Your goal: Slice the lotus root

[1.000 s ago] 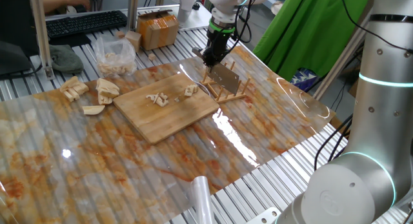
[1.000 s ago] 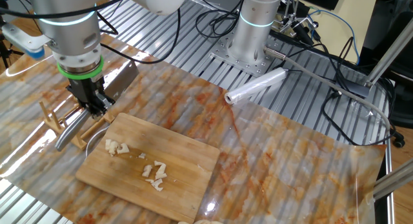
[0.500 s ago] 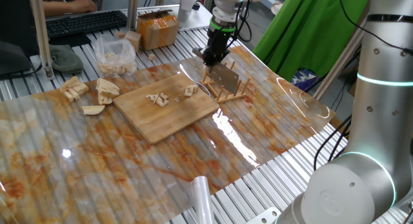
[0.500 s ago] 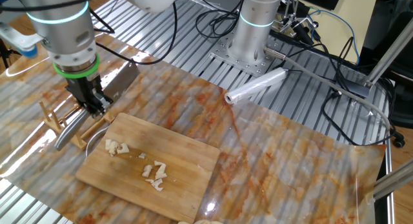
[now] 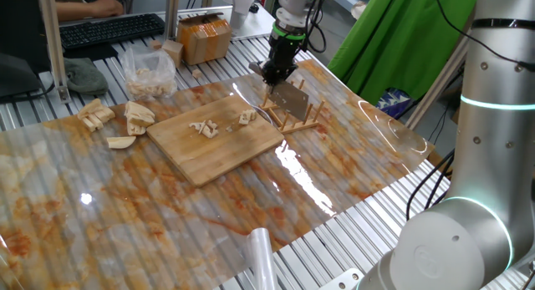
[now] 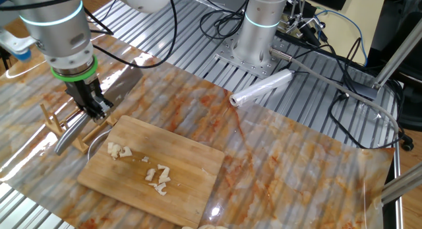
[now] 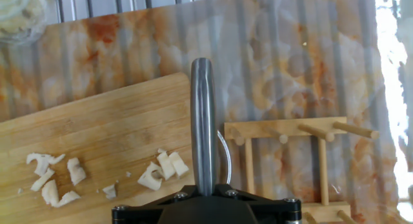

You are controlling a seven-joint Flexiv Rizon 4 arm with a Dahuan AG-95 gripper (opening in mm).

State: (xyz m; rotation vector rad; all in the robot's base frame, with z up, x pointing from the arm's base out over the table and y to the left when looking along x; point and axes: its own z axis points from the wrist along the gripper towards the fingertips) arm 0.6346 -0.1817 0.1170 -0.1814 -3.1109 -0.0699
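Note:
My gripper [image 5: 274, 73] is shut on a steel knife, at the joint of blade and handle. The blade [image 5: 292, 101] is held above a wooden peg rack [image 5: 303, 123] just right of the bamboo cutting board [image 5: 219, 144]. In the other fixed view the gripper [image 6: 94, 109] sits over the knife, with the handle [image 6: 71, 134] pointing down-left. In the hand view the round handle [image 7: 202, 121] runs straight up from the gripper [image 7: 203, 192]. Small cut lotus root pieces [image 5: 203, 128] lie on the board; they also show in the hand view [image 7: 164, 169].
Bigger lotus root chunks [image 5: 125, 119] lie left of the board, and a plastic bag of more [image 5: 149, 71] stands behind them. A cardboard box [image 5: 203, 38] is at the back. A plastic-wrap roll [image 6: 260, 89] lies near the arm's base.
The arm above the wrist has swung a little sideways. The gripper has barely shifted, and the knife is still held above the rack.

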